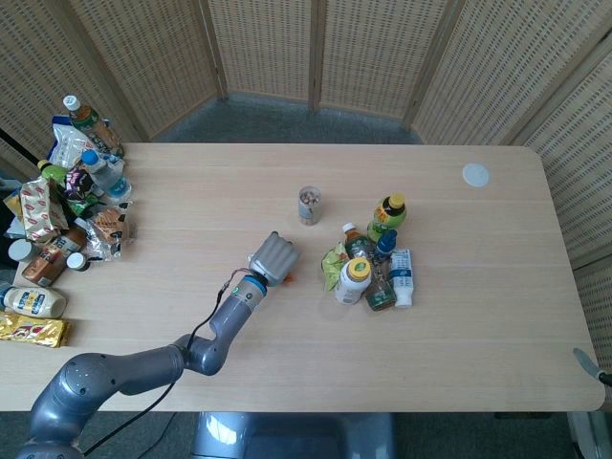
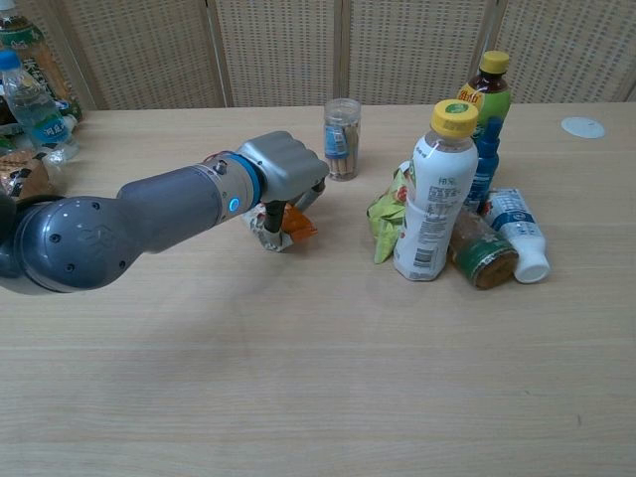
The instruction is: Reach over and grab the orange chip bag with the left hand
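Reach all but done, grasp well under way. Left robot hand (image 2: 283, 171) over the orange chip bag (image 2: 288, 225), fingers curled down across the top of it and the thumb (image 2: 270, 221) pressed in at the near left side. Bag pinched between thumb and fingers, so held, by the look of the chest view. Whether that grip is firm enough to carry cannot be told from here, since the knuckles cover most of the packet. Only an orange corner and a strip of crumpled silver edge showing below the palm.

Bag apparently low on the counter (image 2: 318, 378), not raised; no clear gap under it. Position: middle of the counter, near side of the clear snack jar (image 2: 341, 138) and left of the cluster of bottles, with the green wrapper (image 2: 389, 211) and the white yellow-capped bottle (image 2: 429, 192) close on the right but apart from the robot hand.

From the head view, only the back of the left robot hand (image 1: 274, 257) and a sliver of orange (image 1: 287, 278) beside it; the fingertips hidden beneath.

Left to do, as a judgement: confirm the squeeze, then lift the bag clear without dragging it into the wrapper.

Right robot hand: only a dark tip at the far right edge of the head view (image 1: 595, 369), its fingers impossible to read.
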